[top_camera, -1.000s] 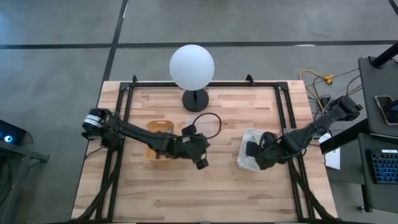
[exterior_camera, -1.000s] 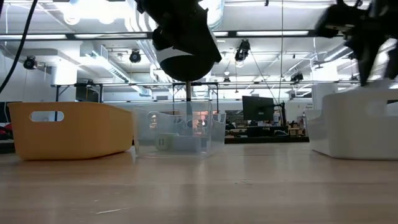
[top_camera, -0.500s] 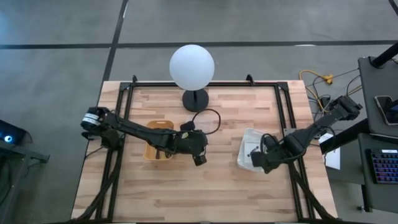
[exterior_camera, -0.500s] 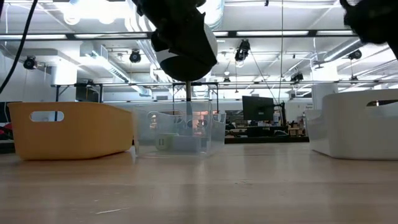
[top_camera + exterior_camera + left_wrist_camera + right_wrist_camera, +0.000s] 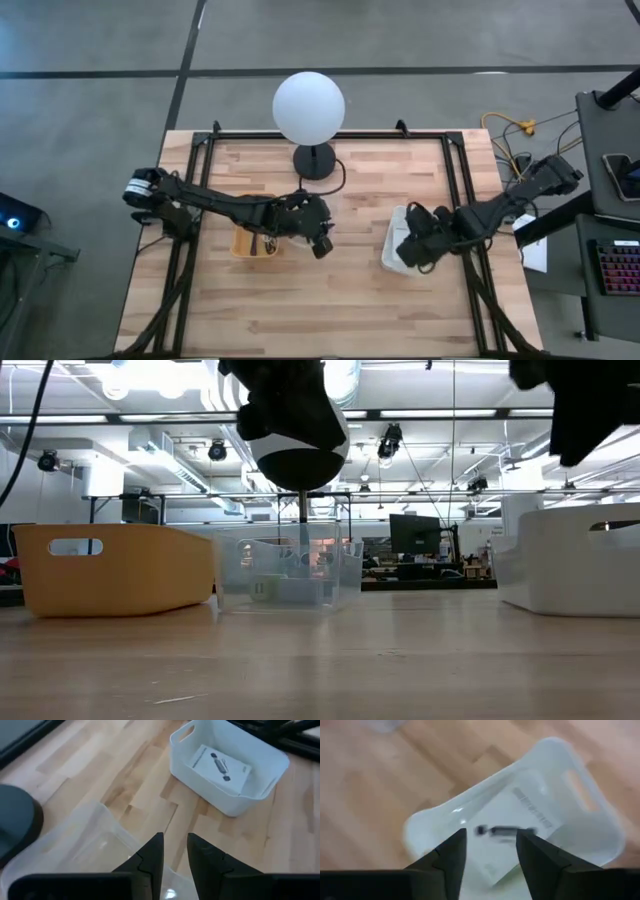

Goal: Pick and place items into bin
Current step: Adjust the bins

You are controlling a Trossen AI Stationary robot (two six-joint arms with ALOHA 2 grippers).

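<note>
My left gripper (image 5: pixel 320 245) hangs open and empty above the clear plastic bin (image 5: pixel 90 845), which in the low view (image 5: pixel 290 570) holds a few small things. My right gripper (image 5: pixel 412 248) hovers open over the white bin (image 5: pixel 393 238), touching nothing. A flat white printed packet (image 5: pixel 220 767) lies on that bin's floor, and it shows between my right fingers in the right wrist view (image 5: pixel 520 820). No cubes or strap show.
A yellow bin (image 5: pixel 245 243) stands left of the clear one, under my left arm. The white globe lamp (image 5: pixel 308 108) on its black base (image 5: pixel 314 160) stands at the far middle. Bare wood lies between the clear and white bins and along the near edge.
My left arm has drawn a little toward the far edge, over the clear bin. My right gripper has stayed over the white bin, rising in the low view.
</note>
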